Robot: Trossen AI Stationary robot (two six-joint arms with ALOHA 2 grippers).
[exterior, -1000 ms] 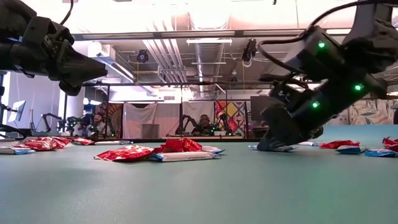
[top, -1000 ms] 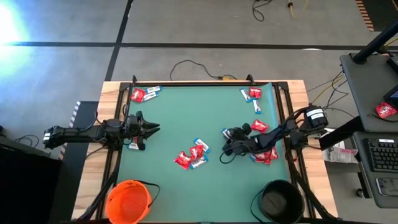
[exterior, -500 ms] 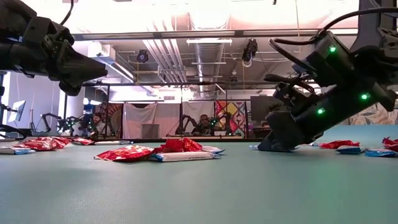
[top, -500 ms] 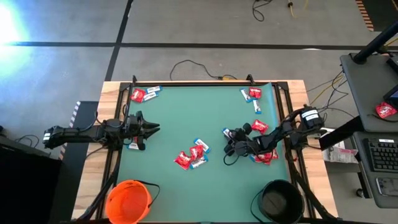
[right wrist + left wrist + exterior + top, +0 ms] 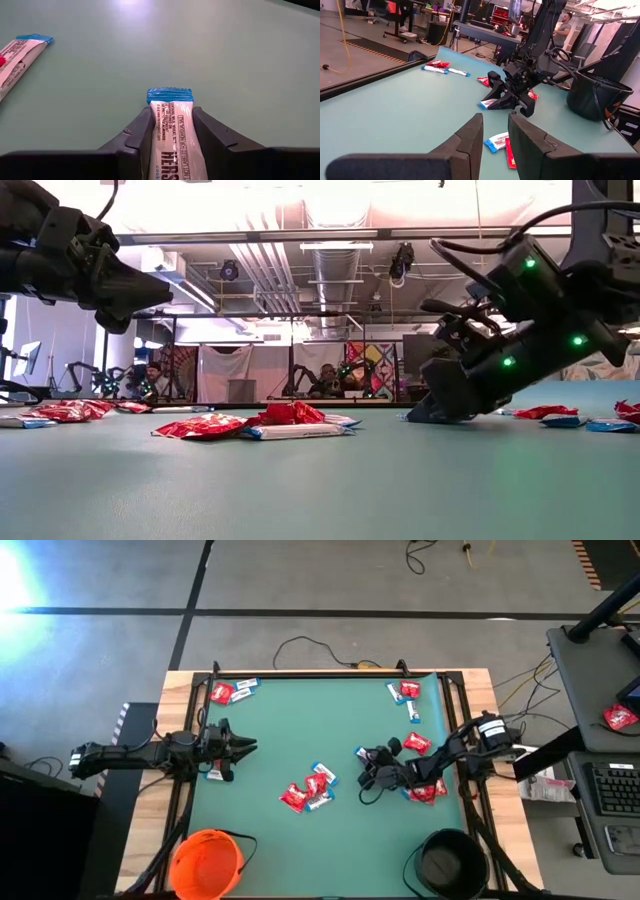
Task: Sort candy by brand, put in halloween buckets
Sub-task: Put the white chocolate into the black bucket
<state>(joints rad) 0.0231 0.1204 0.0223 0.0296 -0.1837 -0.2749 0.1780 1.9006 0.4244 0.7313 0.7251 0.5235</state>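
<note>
At about 3 o'clock on the green table (image 5: 300,730), the right gripper (image 5: 364,757) is lowered to the surface with its fingers (image 5: 135,137) pinched on a blue-and-white candy bar (image 5: 172,135). At 9 o'clock the left gripper (image 5: 248,747) is held above the table edge, fingers nearly pressed together and empty. More candy (image 5: 308,790) is scattered near the centre and at 11, 1 and 3 o'clock; the orange bucket (image 5: 206,862) is seen at 7 o'clock and the black bucket (image 5: 448,862) at 5 o'clock.
</note>
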